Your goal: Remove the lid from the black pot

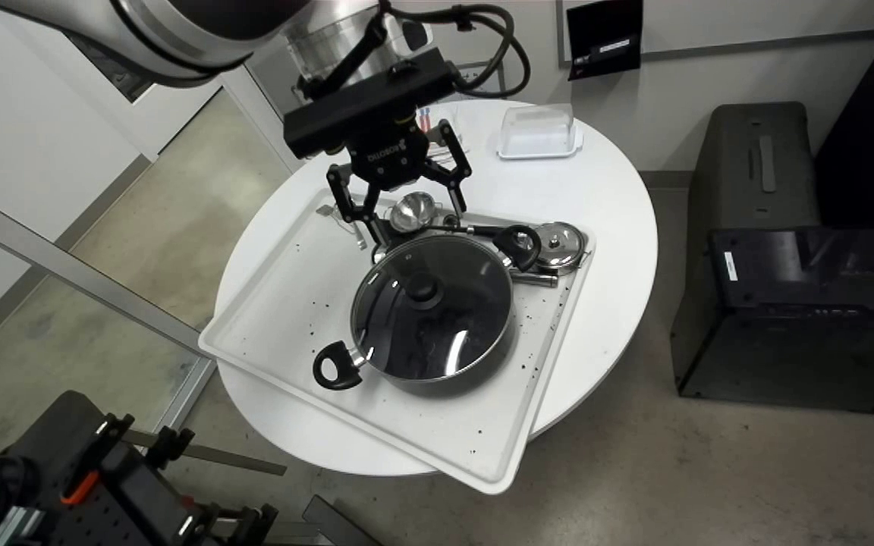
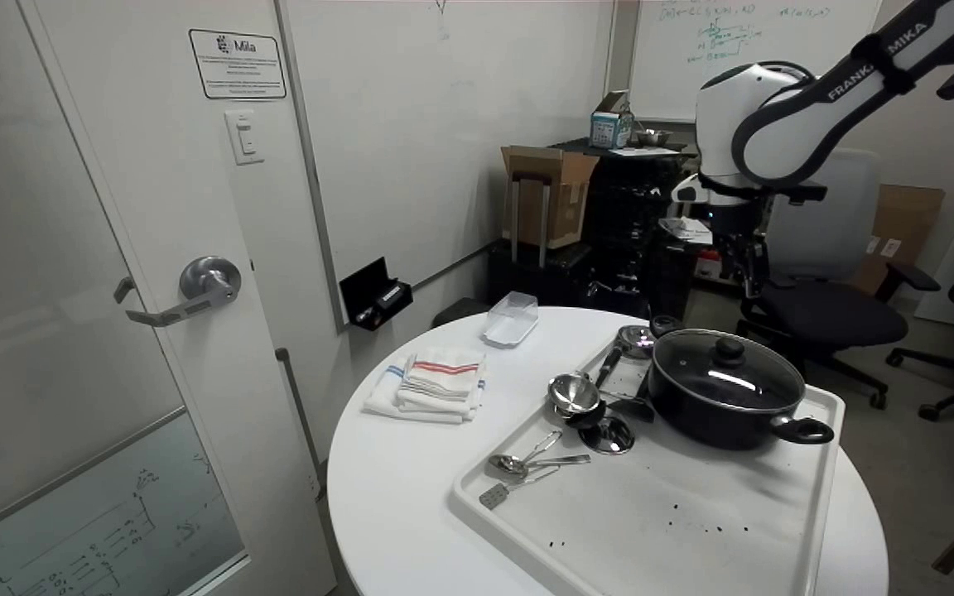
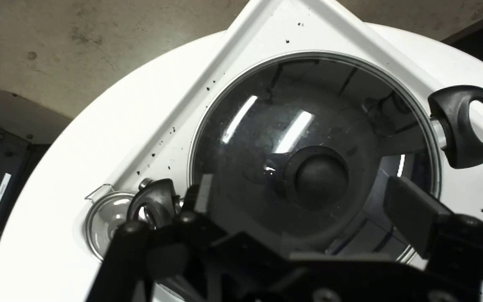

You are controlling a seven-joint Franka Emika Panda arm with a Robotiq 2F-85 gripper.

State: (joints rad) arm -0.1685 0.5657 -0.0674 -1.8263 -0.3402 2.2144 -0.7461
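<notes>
The lid (image 1: pixel 437 318) covers the black pot (image 2: pixel 701 416), its inside hard to discern.

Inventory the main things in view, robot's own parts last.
table: 1, white, middle of scene
tray: 1, white, on table
black pot: 1, black, on tray
lid: 1, transparent with black knob, on pot
kitchenware: several, silver and black, on tray
covered dish: 1, clear and white, on table
cloths: count unclear, white, striped red and blue, on table
chairs: 2+, grey and black, beyond table
whiteboards: 2+, white, beyond table
cardboard boxes: 2+, brown, beyond table
cases: 2+, dark, beside table
arm: 1, white and black, above table
end effector: 1, black, open, raised apart from lid
</notes>
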